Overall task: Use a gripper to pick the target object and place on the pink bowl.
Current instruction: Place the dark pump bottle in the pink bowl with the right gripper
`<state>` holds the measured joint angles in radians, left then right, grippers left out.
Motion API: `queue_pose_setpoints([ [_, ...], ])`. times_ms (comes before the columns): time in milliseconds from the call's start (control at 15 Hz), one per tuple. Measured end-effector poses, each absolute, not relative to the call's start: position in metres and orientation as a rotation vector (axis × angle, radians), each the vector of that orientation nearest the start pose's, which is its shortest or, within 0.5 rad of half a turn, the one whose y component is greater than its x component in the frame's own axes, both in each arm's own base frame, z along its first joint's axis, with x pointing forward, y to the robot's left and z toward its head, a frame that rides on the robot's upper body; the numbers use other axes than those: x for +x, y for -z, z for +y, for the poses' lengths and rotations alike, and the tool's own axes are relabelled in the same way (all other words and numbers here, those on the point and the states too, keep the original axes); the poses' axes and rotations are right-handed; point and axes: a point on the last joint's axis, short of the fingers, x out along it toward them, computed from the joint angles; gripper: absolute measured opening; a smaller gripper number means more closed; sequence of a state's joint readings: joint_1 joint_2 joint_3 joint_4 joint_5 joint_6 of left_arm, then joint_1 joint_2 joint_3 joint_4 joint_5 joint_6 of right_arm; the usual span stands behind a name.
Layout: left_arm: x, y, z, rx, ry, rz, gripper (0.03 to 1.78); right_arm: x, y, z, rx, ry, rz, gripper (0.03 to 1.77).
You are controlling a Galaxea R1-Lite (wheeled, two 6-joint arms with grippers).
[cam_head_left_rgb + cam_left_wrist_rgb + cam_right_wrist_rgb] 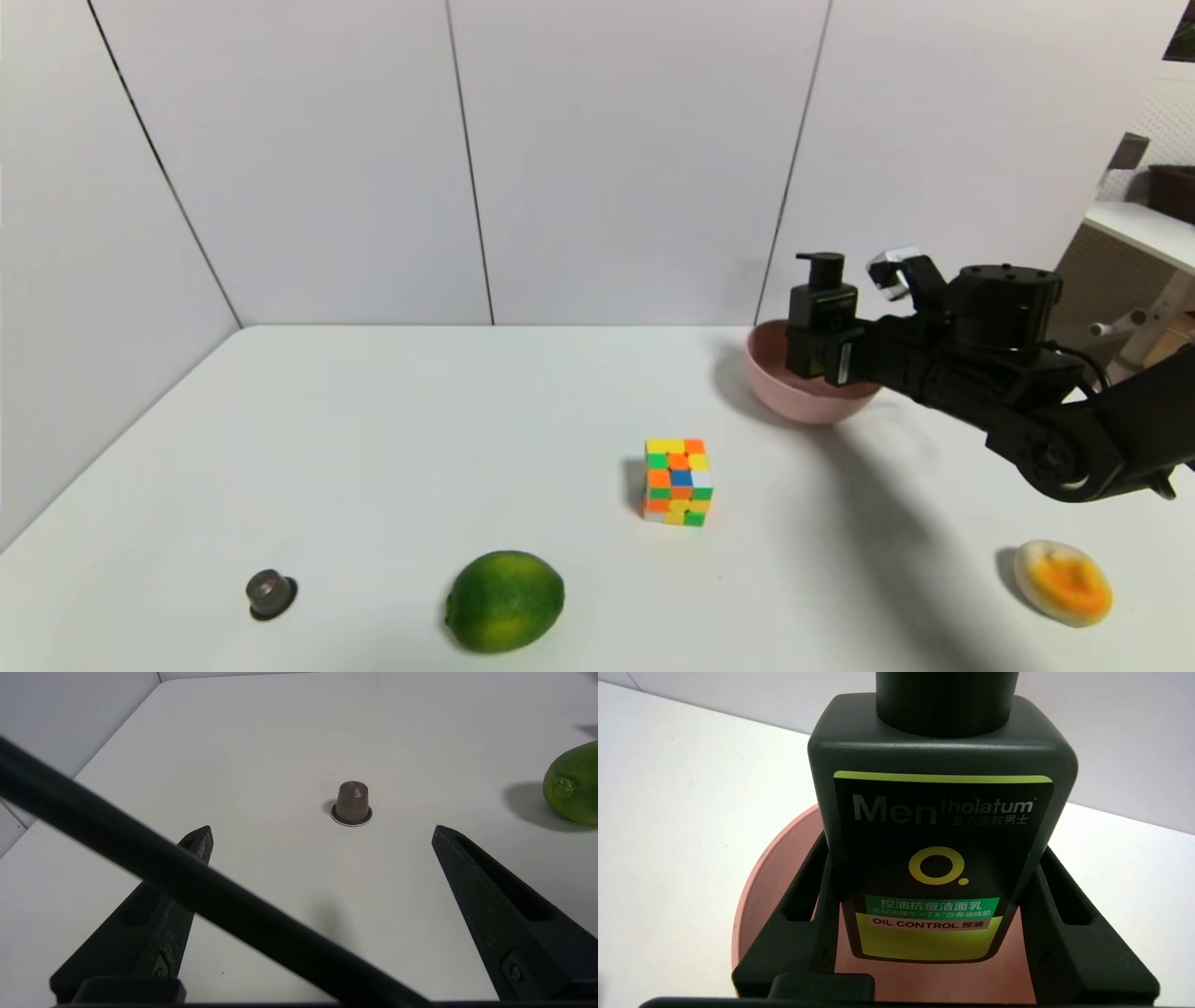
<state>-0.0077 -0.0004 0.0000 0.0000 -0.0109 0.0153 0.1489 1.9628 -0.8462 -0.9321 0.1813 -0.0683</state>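
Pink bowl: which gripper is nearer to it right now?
Right. The right gripper is directly over the pink bowl, shut on the black pump bottle. The left gripper sits open far across the table, near the brown capsule.

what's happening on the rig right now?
The right gripper has its fingers shut on the small black rectangular pump bottle with a green label, holding it upright over the round pale pink bowl at the back of the white table. The bottle is not yet released. The left gripper is parked, fingers open, facing a small brown capsule.
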Motion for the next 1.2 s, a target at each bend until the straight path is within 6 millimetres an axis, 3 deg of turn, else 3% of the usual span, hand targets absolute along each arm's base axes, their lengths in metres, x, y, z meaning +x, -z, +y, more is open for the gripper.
queue_pose_setpoints([
  [1200,-0.023,-0.075,0.0,0.015,0.019,-0.001,1.69,0.36,-0.12,0.062,-0.075,-0.346,0.198,1.05],
])
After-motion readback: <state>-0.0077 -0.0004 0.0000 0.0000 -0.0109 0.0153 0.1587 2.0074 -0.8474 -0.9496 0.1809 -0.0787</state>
